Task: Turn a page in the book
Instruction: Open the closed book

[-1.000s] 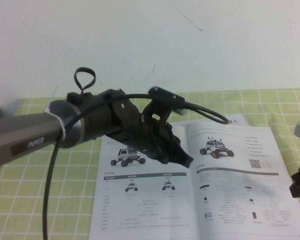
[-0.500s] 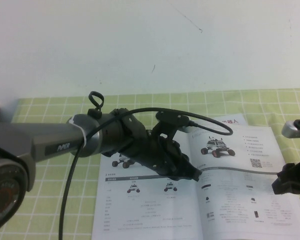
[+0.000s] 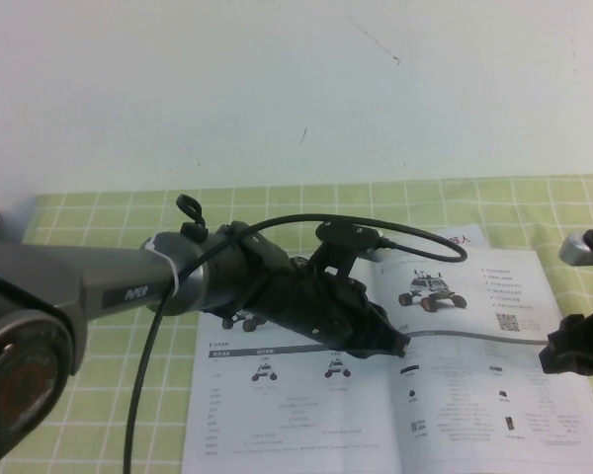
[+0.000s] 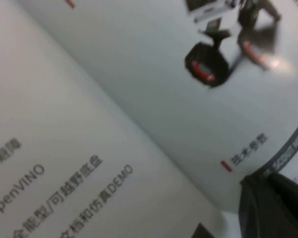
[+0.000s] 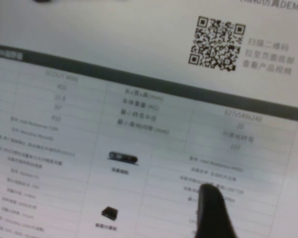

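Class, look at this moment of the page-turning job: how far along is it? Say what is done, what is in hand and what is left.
Done: the book lies open and flat on the checked cloth. In hand: the left hand is low over the spine, and the right hand is at the right page's outer edge; neither shows a page held. Left: no page is lifted, so the whole turn remains.

Even bright light, soft high view, blurred wrist views, glare on glossy book

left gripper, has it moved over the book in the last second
Yes. The left gripper has slid toward the robot's right, from the left page's inner edge across the book's centre fold, and slightly lower.
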Motion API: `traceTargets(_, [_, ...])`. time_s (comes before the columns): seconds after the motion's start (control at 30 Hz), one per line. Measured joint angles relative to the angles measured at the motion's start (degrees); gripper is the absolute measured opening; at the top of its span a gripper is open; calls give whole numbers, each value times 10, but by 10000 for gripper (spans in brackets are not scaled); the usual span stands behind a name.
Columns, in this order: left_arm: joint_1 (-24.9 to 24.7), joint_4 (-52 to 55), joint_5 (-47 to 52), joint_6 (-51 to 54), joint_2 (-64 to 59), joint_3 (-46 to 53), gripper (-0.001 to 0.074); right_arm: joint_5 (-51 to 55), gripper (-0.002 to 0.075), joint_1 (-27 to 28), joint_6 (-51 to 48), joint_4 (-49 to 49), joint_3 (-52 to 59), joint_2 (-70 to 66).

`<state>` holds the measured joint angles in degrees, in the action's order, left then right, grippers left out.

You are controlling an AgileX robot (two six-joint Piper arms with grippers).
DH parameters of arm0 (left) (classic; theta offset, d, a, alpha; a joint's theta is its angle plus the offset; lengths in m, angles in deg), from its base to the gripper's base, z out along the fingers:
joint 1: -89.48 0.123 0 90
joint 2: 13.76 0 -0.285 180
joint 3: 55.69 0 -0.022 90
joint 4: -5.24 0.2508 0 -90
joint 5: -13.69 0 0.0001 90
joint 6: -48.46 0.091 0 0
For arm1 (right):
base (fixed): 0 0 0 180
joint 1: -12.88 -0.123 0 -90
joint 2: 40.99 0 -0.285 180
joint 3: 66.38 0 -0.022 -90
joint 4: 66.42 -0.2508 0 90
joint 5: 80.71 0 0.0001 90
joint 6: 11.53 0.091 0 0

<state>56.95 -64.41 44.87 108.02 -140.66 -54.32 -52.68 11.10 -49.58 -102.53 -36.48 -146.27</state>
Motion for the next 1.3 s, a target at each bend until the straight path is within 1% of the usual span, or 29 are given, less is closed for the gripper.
traceTargets(0.13, [0, -2, 7, -4, -22, -2, -4, 0, 394, 0, 0, 0, 0, 0])
traceTargets(0.53, [0, 21, 10, -36, -26, -6, -4, -14, 395, 0, 6, 23, 0, 0])
traceTargets(0.87, [0, 25, 12, -36, -28, -9, -4, -28, 416, 0, 15, 34, -1, -47])
traceTargets(1.3, [0, 28, 12, -37, -28, -10, -4, -29, 416, 2, 15, 27, -4, -51])
